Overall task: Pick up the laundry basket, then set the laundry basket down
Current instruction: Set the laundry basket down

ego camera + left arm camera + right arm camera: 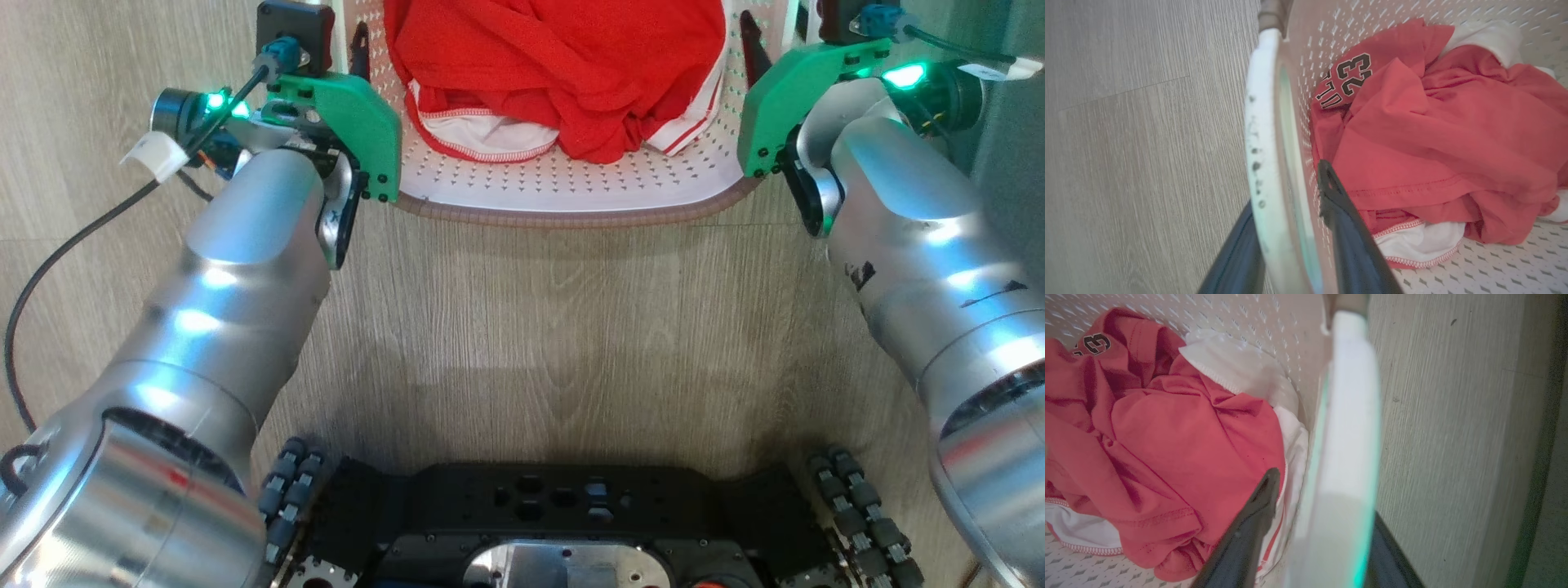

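The laundry basket (571,189) sits on the wooden floor at the top of the head view, cream with perforated walls and a brown rim, holding a red jersey (563,65) with white trim. My left gripper (353,45) straddles its left white handle (1261,102), one dark finger (1347,237) inside the basket and one outside. A gap shows beside the handle, so the left gripper (1286,188) is open. My right gripper (763,45) straddles the right handle (1351,396) the same way, and in the right wrist view this gripper (1325,496) also stands open, its inner finger (1249,531) clear of the handle.
My black wheeled base (563,523) is at the bottom of the head view, with bare wood floor (563,327) between it and the basket. A black cable (73,245) loops over the floor at the left. A dark edge (1547,437) runs along the floor to the right of the basket.
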Controlling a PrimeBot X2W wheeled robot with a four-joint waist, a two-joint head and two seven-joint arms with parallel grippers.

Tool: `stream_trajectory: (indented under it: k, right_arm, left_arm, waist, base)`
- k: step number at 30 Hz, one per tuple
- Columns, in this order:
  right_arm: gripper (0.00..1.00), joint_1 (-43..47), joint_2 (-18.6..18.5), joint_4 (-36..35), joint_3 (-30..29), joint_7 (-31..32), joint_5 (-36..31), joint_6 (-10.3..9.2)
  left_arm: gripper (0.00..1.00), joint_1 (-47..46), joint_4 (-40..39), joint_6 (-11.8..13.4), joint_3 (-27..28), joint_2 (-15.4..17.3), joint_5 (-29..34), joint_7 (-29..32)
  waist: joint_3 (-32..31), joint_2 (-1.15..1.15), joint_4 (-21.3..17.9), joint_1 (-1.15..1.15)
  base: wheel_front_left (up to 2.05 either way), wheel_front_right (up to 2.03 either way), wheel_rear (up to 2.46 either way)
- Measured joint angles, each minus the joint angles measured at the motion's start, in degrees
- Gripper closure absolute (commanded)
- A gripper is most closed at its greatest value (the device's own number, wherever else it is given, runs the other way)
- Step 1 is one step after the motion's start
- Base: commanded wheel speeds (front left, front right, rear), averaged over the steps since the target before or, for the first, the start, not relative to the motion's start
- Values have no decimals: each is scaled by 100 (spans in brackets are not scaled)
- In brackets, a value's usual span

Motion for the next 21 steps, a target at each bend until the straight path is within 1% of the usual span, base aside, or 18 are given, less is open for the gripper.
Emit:
stream_trajectory:
  k: [1, 3, 4, 5, 6, 8, 9, 10, 15, 21]
  right_arm:
    - [0, 0, 0, 3, -29, 0, -34, 0]
    - [0, 0, 0, 4, -107, 0, -97, 0]
    - [0, 0, 0, 4, -144, 0, -132, 0]
    - [0, 0, 0, 5, -174, 0, -165, 0]
    - [0, -1, 1, 7, -233, 0, -234, 0]
    - [0, -1, 1, -5, -312, 0, -298, 0]
    - [0, -1, 1, -15, -350, 0, -326, 0]
    - [0, -1, 1, -33, -378, 0, -359, 0]
    - [0, 5, 2, -219, -593, 0, -578, 0]
    - [0, 149, -13, -716, -1015, 0, -942, 0]
  left_arm:
    - [42, 1, 2, 1, 9, -1, 0, 0]
    - [37, 9, 15, 11, 41, -1, 8, 0]
    - [32, 10, 19, 23, 74, -1, 8, 0]
    - [29, 10, 20, 24, 119, -1, 8, 0]
    - [20, 14, 24, 25, 174, 3, 27, 0]
    - [10, 19, 22, 45, 197, 8, 56, 0]
    - [3, 24, 19, 48, 212, 9, 57, 0]
    - [0, 36, 3, 52, 245, 11, 59, 0]
    - [0, 302, -211, 93, 470, 62, 107, 0]
    - [0, 673, -806, 44, 887, 220, 298, 0]
  waist:
    - [-8, 0, 0, 0]
    - [-30, 0, -3, 0]
    - [-42, 0, -4, 0]
    - [-56, 0, -6, 0]
    - [-87, 0, -13, 0]
    - [-129, 0, -25, 0]
    - [-154, 0, -32, 0]
    - [-184, 0, -38, 0]
    - [-394, 0, -73, 0]
    - [-788, 0, -136, 0]
  base:
    - [0, 0, 0]
    - [0, 0, 0]
    - [0, 0, 0]
    - [0, 0, 0]
    - [0, 0, 0]
    - [0, 0, 0]
    - [0, 0, 0]
    - [0, 0, 0]
    - [0, 0, 0]
    - [0, 0, 0]
